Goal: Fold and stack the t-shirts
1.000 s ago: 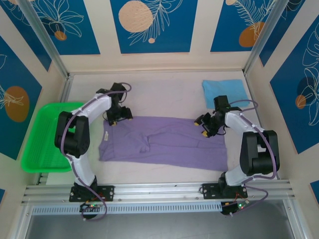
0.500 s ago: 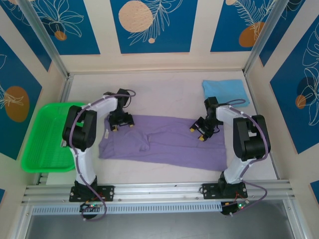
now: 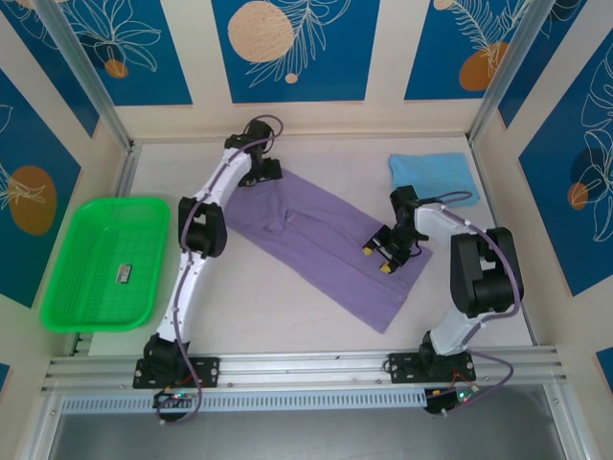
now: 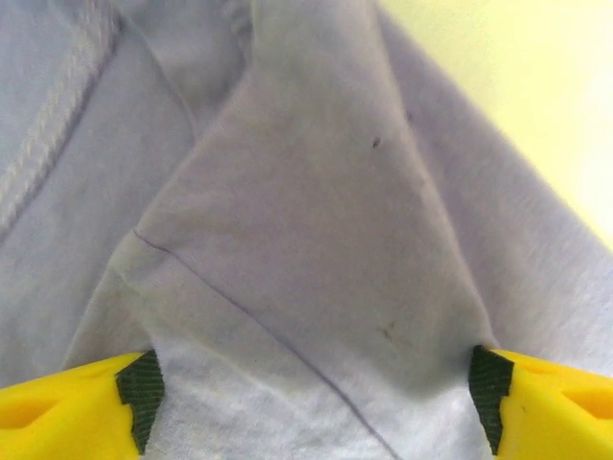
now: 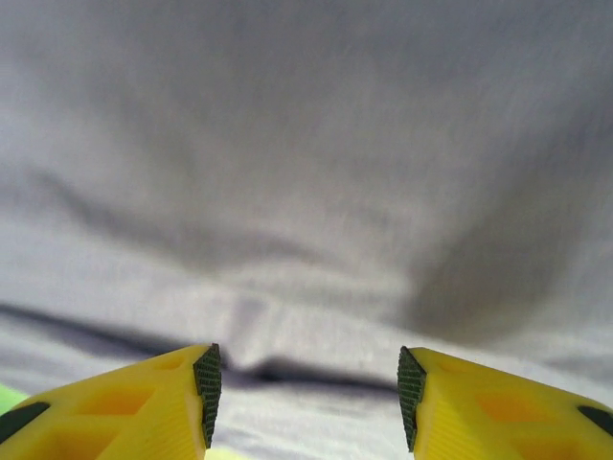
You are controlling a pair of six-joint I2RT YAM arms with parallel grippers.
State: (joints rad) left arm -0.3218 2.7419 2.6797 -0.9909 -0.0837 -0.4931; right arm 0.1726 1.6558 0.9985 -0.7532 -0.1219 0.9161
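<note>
The lavender-purple t-shirt (image 3: 321, 244) lies flat in a diagonal strip, from the back left down to the front right. My left arm is stretched far back, with the left gripper (image 3: 261, 172) at the shirt's back-left end. In the left wrist view the left gripper (image 4: 311, 388) stands wide open, with purple cloth (image 4: 287, 220) spread between and below its fingers. My right gripper (image 3: 376, 259) sits on the shirt's right edge. In the right wrist view the right gripper (image 5: 308, 383) is open over a low ridge of cloth (image 5: 287, 326). The light blue t-shirt (image 3: 433, 174) lies folded at the back right.
A bright green tray (image 3: 72, 287) sits at the left edge of the table with a small dark object (image 3: 123, 274) in it. Walls close in the table at the back and both sides. Bare tabletop (image 3: 278, 307) shows in front of the shirt.
The left arm reached to the back and the shirt's left end went with it, turning the shirt from lying across the front to a diagonal. The left jaws widened. The right gripper barely moved.
</note>
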